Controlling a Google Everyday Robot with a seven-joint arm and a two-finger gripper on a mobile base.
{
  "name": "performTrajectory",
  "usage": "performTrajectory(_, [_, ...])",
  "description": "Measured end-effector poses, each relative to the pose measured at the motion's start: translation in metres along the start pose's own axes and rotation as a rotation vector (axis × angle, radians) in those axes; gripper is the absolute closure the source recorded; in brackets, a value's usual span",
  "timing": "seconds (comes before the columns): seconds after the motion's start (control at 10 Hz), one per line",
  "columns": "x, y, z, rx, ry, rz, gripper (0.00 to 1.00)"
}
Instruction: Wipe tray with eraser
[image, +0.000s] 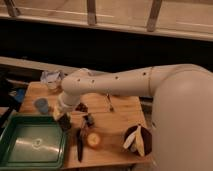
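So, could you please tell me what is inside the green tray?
The tray's visible bottom shows only glare and a small pale mark. The gripper, shut on the eraser, hangs at its far right corner and covers that bit of rim.

Dim, warm light came from above; the glossy tray (33, 118) showed pale glare on its floor. Everything looked soft and blurred. The gripper (62, 118), above the tray's right rim, clasped the eraser (65, 124) in murky shadow
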Motion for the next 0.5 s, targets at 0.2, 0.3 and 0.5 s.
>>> performTrajectory(0.2, [-0.008, 0.027, 0.017, -0.015, 0.047, -0.059, 1.00])
performTrajectory(0.3, [-0.009, 0.030, 0.019, -0.017, 0.052, -0.065, 1.00])
performTrajectory(0.5, [-0.009, 0.027, 0.018, -0.015, 0.052, -0.063, 1.00])
